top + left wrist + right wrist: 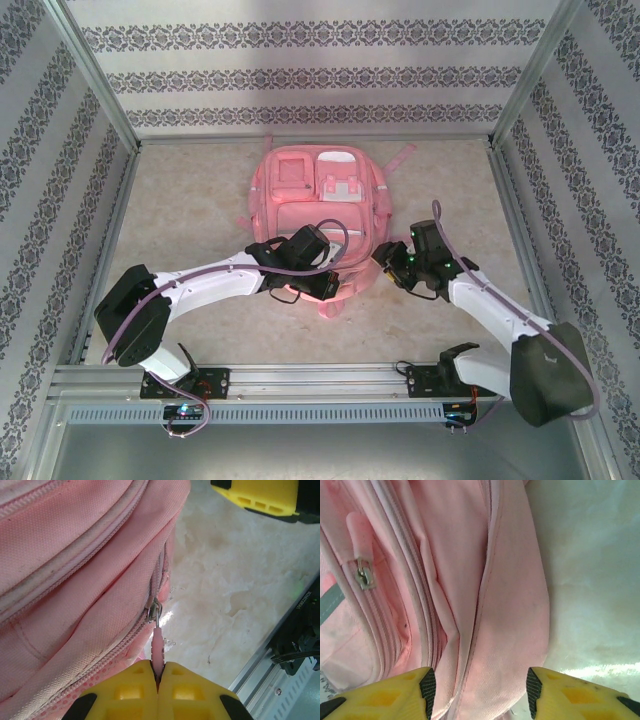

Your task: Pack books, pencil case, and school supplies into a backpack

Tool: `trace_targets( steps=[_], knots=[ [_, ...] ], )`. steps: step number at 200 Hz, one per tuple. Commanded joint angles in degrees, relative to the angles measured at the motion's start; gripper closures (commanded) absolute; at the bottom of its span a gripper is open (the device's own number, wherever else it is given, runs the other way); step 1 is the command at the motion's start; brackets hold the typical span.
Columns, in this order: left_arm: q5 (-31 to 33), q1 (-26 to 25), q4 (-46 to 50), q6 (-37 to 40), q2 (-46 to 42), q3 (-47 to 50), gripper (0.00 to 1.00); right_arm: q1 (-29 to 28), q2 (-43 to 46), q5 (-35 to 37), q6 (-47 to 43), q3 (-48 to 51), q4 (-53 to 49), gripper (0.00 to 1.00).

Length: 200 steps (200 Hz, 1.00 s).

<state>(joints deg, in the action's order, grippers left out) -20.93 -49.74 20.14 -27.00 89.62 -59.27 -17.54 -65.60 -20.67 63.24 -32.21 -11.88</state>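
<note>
Toward the near side of the pale marbled tabletop [190,300], the left gripper [159,674] was clenched on the pink rubber zipper pull [157,649] of the large pink fabric backpack [312,195], which lay mid-table; the right gripper [480,692] stood spread astride its side. Loading seemed over to me, zipping shut remaining.

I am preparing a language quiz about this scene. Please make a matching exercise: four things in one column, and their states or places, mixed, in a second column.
Things
1. left gripper
2. right gripper
3. backpack
4. metal slider

States or places
A. open, with a finger on each side of the fabric
B. lies on the table, front up
C. shut on the pink zipper pull
D. silver, just above the pinched pull

Pairs: 1-C, 2-A, 3-B, 4-D
</note>
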Motion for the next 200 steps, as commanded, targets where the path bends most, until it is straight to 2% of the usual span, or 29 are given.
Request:
trace_targets(
  steps=[1,55,72,131,200],
  knots=[
    [-0.25,0.61,-1.77,-0.26,0.2,-1.37,1.0,-0.94,-0.59,-1.07,4.19,0.36,4.85,0.47],
    [-0.38,0.64,-2.38,-0.86,-0.17,-0.47,1.0,-3.94,-7.73,-3.01,7.36,-1.98,10.3,0.5],
    [-0.47,0.65,-2.35,-0.86,-0.42,-0.4,1.0,-4.5,-9.06,-3.45,8.15,-2.33,11.74,0.55],
    [-0.3,0.65,-2.3,-0.68,-1.18,0.98,1.0,-4.96,-7.66,-1.22,6.98,-4.16,8.78,0.67],
    [0.25,0.69,-1.77,0.16,-0.92,1.24,1.0,-5.22,-7.26,-0.98,7.45,-5.14,7.77,0.76]
  ],
)
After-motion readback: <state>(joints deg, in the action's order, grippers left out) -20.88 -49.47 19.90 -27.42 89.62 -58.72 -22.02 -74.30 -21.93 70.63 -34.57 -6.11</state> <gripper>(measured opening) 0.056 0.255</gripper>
